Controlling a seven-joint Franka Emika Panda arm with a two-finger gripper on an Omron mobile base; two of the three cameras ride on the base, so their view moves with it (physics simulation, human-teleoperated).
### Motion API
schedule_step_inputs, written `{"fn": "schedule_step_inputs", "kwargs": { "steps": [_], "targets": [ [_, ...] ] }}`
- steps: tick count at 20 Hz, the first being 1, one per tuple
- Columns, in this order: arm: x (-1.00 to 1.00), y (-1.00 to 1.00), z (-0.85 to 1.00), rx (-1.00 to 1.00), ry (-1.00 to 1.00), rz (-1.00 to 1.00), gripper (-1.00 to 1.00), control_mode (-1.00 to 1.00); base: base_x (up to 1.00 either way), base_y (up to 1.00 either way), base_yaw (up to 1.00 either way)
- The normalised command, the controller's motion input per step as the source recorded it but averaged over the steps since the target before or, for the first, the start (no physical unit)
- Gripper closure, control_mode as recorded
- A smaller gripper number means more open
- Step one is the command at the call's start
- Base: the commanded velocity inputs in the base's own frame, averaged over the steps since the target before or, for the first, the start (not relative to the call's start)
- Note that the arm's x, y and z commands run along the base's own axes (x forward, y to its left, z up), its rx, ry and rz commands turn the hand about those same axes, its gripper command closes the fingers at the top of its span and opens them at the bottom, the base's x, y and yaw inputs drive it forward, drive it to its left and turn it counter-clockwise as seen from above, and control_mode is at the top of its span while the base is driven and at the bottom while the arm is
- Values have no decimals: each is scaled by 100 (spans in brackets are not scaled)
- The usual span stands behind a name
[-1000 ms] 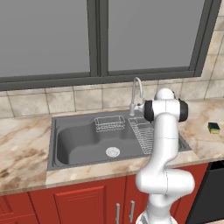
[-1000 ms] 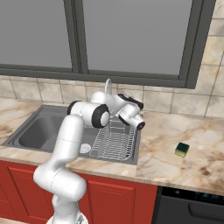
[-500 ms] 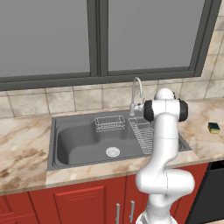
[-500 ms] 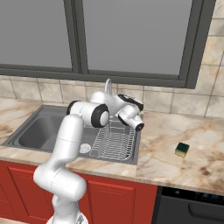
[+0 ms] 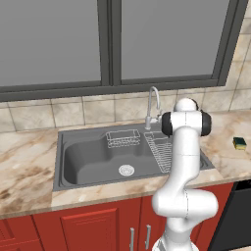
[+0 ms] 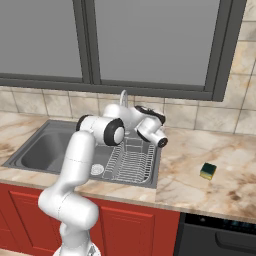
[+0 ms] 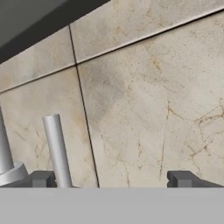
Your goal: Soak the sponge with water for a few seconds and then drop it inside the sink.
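A single white robot arm reaches over the right end of a kitchen sink, its one gripper (image 7: 111,179) spread wide and holding nothing. From the hand camera, the two dark fingertips (image 7: 41,178) stand far apart at the bottom, facing beige wall tiles (image 7: 144,109) close up. A grey upright rod (image 7: 57,151) rises just beside one fingertip.

In the right base view the hand (image 6: 152,131) sits above the back right corner of the sink, pointing right and slightly down.

There is one sink (image 5: 86,157), a dark grey rectangular basin set in a marbled beige counter (image 6: 200,175). It has one round silver drain (image 5: 126,170), one curved chrome faucet (image 5: 152,105) at its back edge, one small wire basket (image 5: 122,138) at the back, and one larger wire rack (image 6: 129,162) filling its right part.

There is one sponge (image 6: 208,171), a small block with a yellow body and dark green top. It lies flat on the counter, well to the right of the sink and apart from the hand.

Behind the counter are two grey window panes (image 5: 49,39) in a dark frame. Below are red cabinet doors (image 5: 88,228).
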Motion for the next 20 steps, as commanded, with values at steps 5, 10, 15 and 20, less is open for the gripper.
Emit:
{"fn": "schedule_step_inputs", "kwargs": {
  "steps": [5, 10, 15, 20],
  "targets": [
    [4, -24, 0, 2, 11, -4, -100, -100, 0, 0, 0],
    [16, -12, -7, 0, 7, -6, -100, -100, 0, 0, 0],
    [23, -16, -27, 0, 4, -7, -100, -100, 0, 0, 0],
    [28, -20, -33, 0, 0, -4, -100, -100, 0, 0, 0]
  ]
}}
